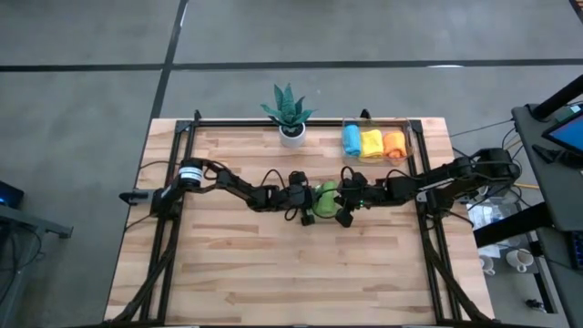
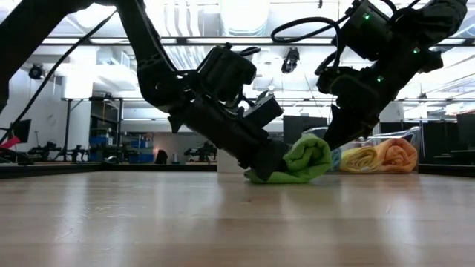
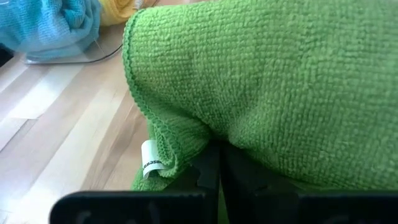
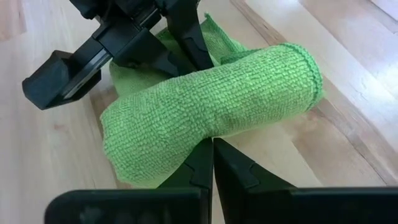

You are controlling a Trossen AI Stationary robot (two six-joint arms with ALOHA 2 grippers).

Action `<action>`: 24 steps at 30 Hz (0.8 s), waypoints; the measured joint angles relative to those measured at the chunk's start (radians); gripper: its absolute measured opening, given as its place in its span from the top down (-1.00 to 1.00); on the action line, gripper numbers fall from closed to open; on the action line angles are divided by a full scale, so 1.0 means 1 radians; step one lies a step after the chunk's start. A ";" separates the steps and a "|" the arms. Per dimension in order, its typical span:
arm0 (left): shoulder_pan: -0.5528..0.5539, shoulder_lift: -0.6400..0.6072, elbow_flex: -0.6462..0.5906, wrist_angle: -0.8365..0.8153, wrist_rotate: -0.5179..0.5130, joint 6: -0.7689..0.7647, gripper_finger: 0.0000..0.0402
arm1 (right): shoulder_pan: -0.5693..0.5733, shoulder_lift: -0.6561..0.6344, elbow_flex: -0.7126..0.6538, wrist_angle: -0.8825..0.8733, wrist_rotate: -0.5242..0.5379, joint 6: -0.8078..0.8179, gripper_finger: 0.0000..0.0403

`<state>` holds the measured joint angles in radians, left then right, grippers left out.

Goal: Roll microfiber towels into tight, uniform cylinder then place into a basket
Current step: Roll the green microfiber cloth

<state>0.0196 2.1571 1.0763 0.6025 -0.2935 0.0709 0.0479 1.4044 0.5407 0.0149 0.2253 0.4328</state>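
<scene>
High view, centre frame: rolled green towel lies with its long axis running top to bottom, left gripper and right gripper each pinching it.

1. The green towel was nubby, matt looped cloth
2. The table was smooth pale wooden planks with a slight sheen
3. The basket was clear glossy plastic
</scene>
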 joint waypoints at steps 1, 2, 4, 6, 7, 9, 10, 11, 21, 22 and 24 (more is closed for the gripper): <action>0.000 0.000 0.000 0.000 0.000 0.000 1.00 | 0.000 0.000 0.000 0.000 0.000 0.000 0.96; 0.000 -0.001 0.000 -0.001 0.000 0.000 1.00 | 0.000 0.000 0.000 0.000 0.000 0.000 0.96; 0.000 -0.002 0.000 -0.001 0.000 0.000 1.00 | 0.000 0.000 0.000 0.001 0.000 0.000 0.96; 0.000 -0.008 0.000 -0.003 0.000 -0.001 1.00 | 0.000 0.000 0.000 0.001 0.000 0.000 0.96; 0.000 -0.009 0.000 -0.003 0.000 0.000 1.00 | 0.000 0.000 0.000 0.002 0.000 0.000 0.96; 0.000 -0.018 -0.001 -0.009 0.000 0.019 1.00 | 0.000 0.000 0.000 0.002 0.000 0.000 0.96; 0.000 -0.024 -0.002 -0.013 0.000 0.027 1.00 | 0.000 0.000 0.000 0.003 0.001 0.000 0.96; -0.001 -0.031 -0.001 -0.017 0.000 0.034 1.00 | 0.000 0.000 0.000 0.004 0.001 0.000 0.96; -0.001 -0.094 -0.013 -0.078 -0.016 0.054 1.00 | 0.000 0.000 0.000 0.013 0.003 -0.014 0.96; -0.001 -0.096 -0.014 -0.076 -0.019 0.069 1.00 | 0.000 0.000 0.000 0.015 0.003 -0.014 0.96; -0.002 -0.109 -0.026 -0.081 -0.029 0.098 1.00 | 0.000 0.000 0.000 0.017 0.002 -0.016 0.96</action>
<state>0.0176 2.0481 1.0500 0.5214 -0.3227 0.1692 0.0479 1.4040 0.5407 0.0319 0.2277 0.4171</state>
